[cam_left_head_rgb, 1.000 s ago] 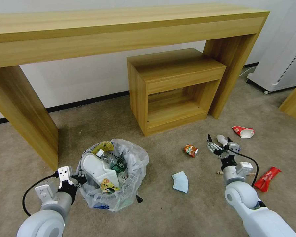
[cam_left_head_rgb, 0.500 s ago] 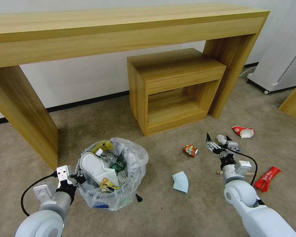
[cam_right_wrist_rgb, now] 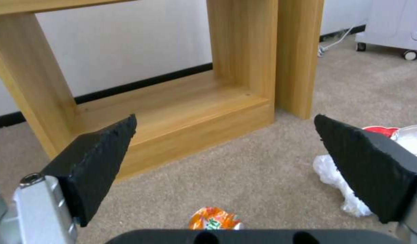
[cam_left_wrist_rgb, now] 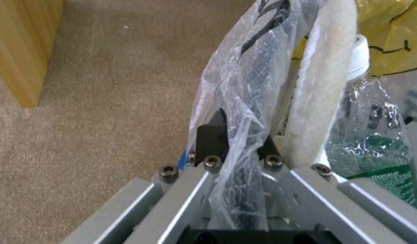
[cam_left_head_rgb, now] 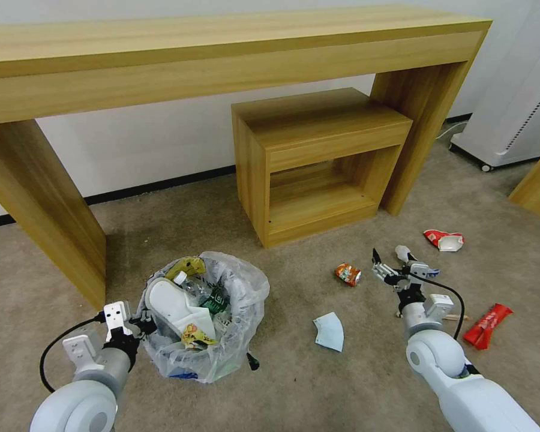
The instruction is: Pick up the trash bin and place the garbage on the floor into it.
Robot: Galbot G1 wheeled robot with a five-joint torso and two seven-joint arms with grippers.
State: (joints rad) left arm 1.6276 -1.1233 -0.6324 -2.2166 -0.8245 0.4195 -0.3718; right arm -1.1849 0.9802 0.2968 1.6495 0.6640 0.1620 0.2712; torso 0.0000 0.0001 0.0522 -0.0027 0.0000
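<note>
While the left gripper (cam_left_head_rgb: 139,327) stays low at the near-left of the carpet, its jaws are pinched onto the rim of the small round black trash bin (cam_left_head_rgb: 205,360) with the crinkly clear plastic liner (the left wrist view shows the dark fingers (cam_left_wrist_rgb: 213,137) squeezing bag and rim together). That bin sits on the beige carpet (cam_left_head_rgb: 294,384) just in front of the long wooden table's leg (cam_left_head_rgb: 42,210), stuffed with a white slipper (cam_left_head_rgb: 171,303) and a green-label clear bottle (cam_left_head_rgb: 213,297). Over on the right, the right gripper (cam_left_head_rgb: 395,263) hangs above the floor with its jaws spread wide, nothing between them. A crushed orange can (cam_left_head_rgb: 348,273) lies just to its left, a crumpled white plastic wad (cam_right_wrist_rgb: 339,181) just beyond it, a folded pale blue mask (cam_left_head_rgb: 330,330) nearer the robot, and red wrappers (cam_left_head_rgb: 488,324) off to the right.
</note>
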